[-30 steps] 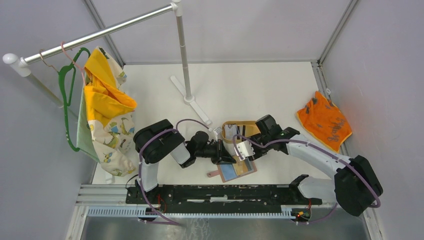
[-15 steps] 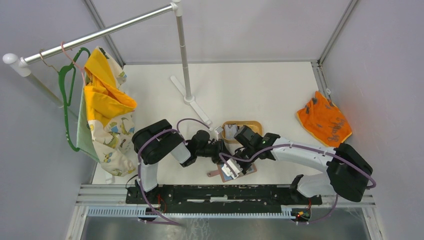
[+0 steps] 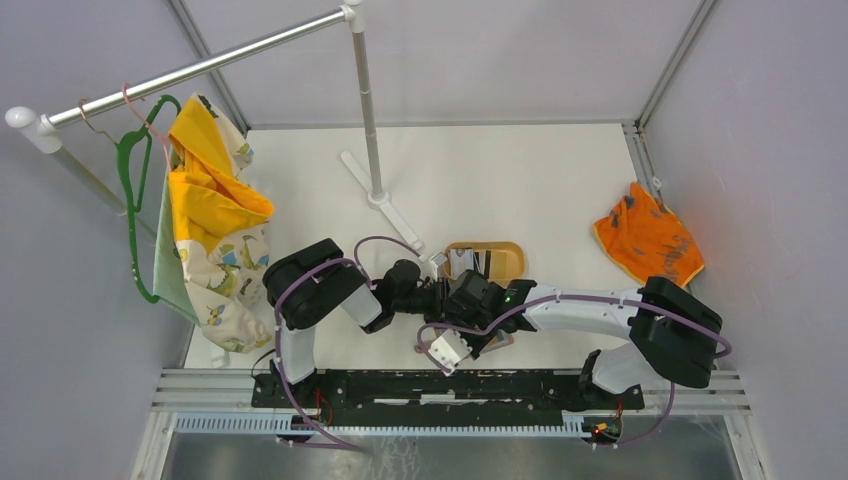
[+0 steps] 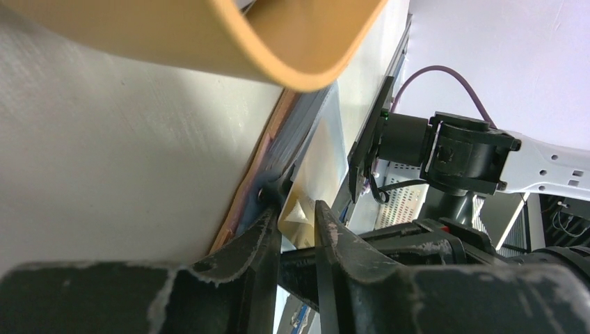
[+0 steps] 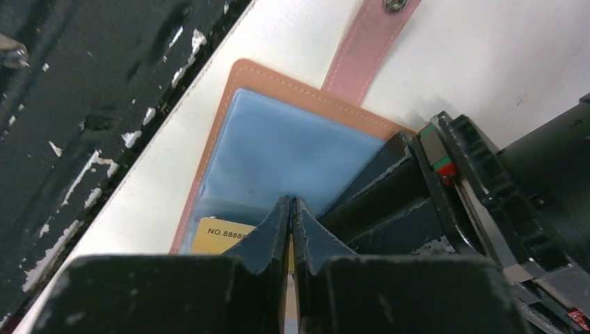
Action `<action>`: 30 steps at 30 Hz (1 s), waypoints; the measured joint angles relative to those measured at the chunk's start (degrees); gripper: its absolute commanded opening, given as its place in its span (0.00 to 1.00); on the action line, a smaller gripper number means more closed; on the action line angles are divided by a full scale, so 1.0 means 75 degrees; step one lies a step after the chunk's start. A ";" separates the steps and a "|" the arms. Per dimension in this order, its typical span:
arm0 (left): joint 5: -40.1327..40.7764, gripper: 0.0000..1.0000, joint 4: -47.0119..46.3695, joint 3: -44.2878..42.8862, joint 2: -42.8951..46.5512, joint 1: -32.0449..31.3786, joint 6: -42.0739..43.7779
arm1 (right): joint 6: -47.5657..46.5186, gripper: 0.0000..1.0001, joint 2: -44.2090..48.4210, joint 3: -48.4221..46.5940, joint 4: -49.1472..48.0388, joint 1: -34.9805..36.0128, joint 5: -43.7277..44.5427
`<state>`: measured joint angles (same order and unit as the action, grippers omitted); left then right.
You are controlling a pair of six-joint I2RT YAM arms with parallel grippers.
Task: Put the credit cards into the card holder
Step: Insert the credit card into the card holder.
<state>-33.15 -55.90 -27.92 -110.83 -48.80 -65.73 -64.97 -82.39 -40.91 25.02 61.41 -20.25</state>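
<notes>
The card holder [image 5: 278, 146] lies open near the table's front edge, showing a brown rim, blue inner pockets and a pink snap tab [image 5: 369, 35]. A gold credit card [image 5: 219, 233] sits in its pocket. My right gripper [image 5: 291, 202] hangs over the pocket, shut and empty. My left gripper [image 4: 298, 205] is nearly closed on the holder's far edge [image 4: 250, 181]. In the top view both grippers, right [image 3: 468, 338] and left [image 3: 453, 305], cover the holder; only its tab [image 3: 428, 348] and a corner show. More cards [image 3: 465, 262] lie in the tan tray [image 3: 505, 262].
The black rail [image 3: 450, 385] runs just in front of the holder. The tan tray's rim [image 4: 278, 49] is close behind my left gripper. An orange cloth [image 3: 648, 245] lies at the right. A rack stand [image 3: 380, 195] and hanging clothes [image 3: 215, 230] stand back left.
My right arm has swung from the tray down and left, over the card holder, carrying nothing. My left arm has stayed on the holder.
</notes>
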 measured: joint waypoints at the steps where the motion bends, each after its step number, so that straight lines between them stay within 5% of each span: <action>1: 0.0003 0.33 0.0017 0.0000 0.0017 0.0000 0.0003 | -0.0055 0.08 -0.0003 0.0000 0.0050 0.0000 0.0114; 17: 0.0606 0.42 0.1177 -0.0029 0.0860 -0.0026 0.0697 | -0.0516 0.09 0.0064 0.0000 0.0557 -0.0417 0.0618; 24: 0.1711 0.42 0.2978 0.0000 0.2366 -0.0026 0.1606 | -0.0507 0.14 0.0414 -0.0003 0.0927 -0.0781 0.0073; 30: 0.2687 0.48 0.4482 0.0198 0.4520 -0.0026 0.2532 | -0.0659 0.29 0.1349 -0.0003 0.1361 -0.1786 -0.1288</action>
<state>-12.99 -22.28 -26.44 -76.93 -48.99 -46.74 -69.91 -72.27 -40.93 35.22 48.01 -29.91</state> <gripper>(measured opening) 0.441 0.213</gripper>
